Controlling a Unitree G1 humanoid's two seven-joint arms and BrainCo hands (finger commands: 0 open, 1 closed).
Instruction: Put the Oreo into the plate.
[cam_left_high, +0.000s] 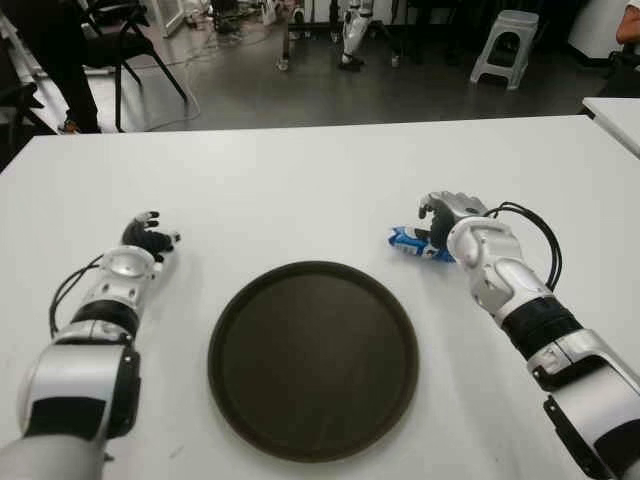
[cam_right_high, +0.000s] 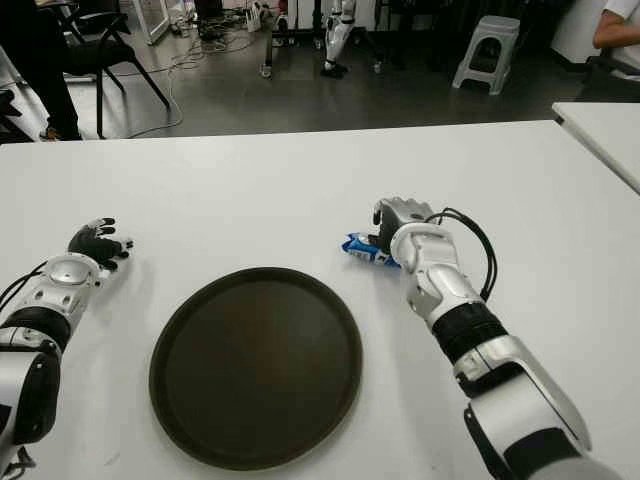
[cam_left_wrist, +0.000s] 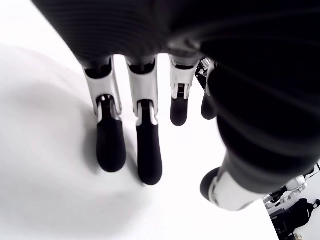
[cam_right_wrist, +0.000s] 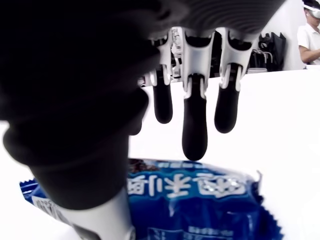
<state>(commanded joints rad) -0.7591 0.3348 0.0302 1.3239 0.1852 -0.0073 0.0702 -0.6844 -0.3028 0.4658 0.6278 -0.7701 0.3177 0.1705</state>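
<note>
— Across the wide white table (cam_left_high: 300, 180), what takes up the most room?

— A round dark brown plate (cam_left_high: 313, 358) with a raised rim, near the front edge between the two arms. Behind the table, the eye views show grey floor, a black chair (cam_left_high: 125, 45) at the back left and a pale plastic stool (cam_left_high: 505, 42) at the back right.

— Where is the Oreo?

— It is a small blue crinkled Oreo packet (cam_right_high: 365, 250) lying on the table just beyond the plate's right rim, outside the plate. The right hand (cam_right_high: 398, 222) is over it, hiding its right end.

— Is the packet gripped?

— The eye views do not settle it. The right wrist view does: the fingers (cam_right_wrist: 195, 125) hang extended above the packet with clear white table between their tips and the wrapper, thumb beside it, so the hand is released and holds nothing. White lettering shows on the wrapper there.

— And the other hand?

— The left hand (cam_left_high: 148, 238) shows left of the plate, well apart from it. Its wrist view shows straight, relaxed fingers (cam_left_wrist: 111, 145) over bare table.
</note>
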